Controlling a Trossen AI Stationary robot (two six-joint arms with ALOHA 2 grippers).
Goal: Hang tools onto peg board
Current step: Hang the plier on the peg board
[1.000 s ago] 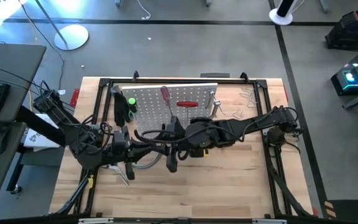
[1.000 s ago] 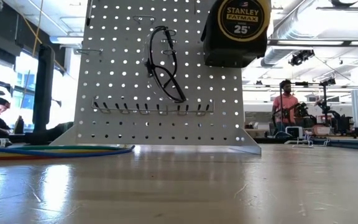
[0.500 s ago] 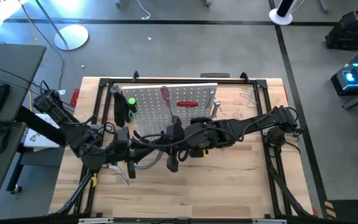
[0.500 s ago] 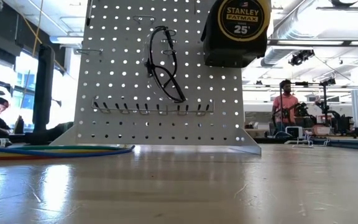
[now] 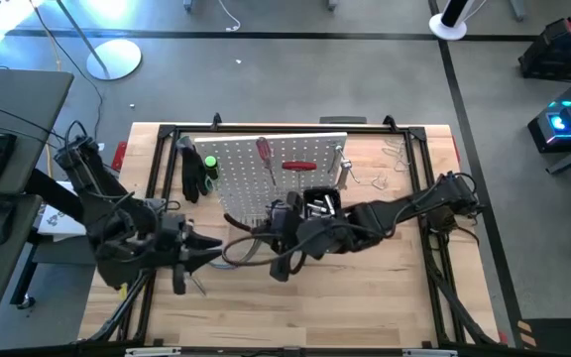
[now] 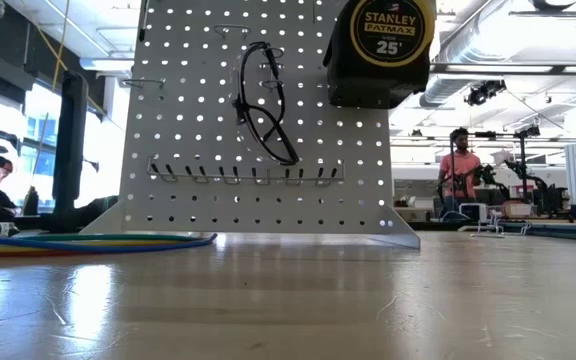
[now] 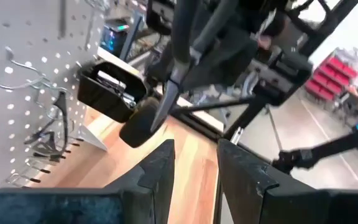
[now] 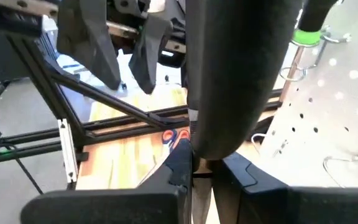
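Observation:
The white peg board stands at the table's far side, also in the low view. On it hang a yellow tape measure, dark glasses, red-handled tools and a black bin. My right gripper is in front of the board, shut on a tool with a thick black handle. My left gripper is open a little to that tool's left, with nothing between its fingers. My right gripper pinches the black-handled tool between its two fingers, at a thin part just past the handle's rounded end. The fingers themselves hide most of that spot. The handle rises right in front of the wrist camera. The tool is lifted clear of the table.
A curved bundle of coloured cables lies on the table left of the board. A black metal frame runs round the table top. Small metal pieces lie at the far right. People sit in the room beyond.
My left gripper has drawn back from the black-handled tool toward the table's left edge and no longer touches it. The tool stays with my right gripper, which has shifted a little to the right and turned, so the black bin on the board now shows.

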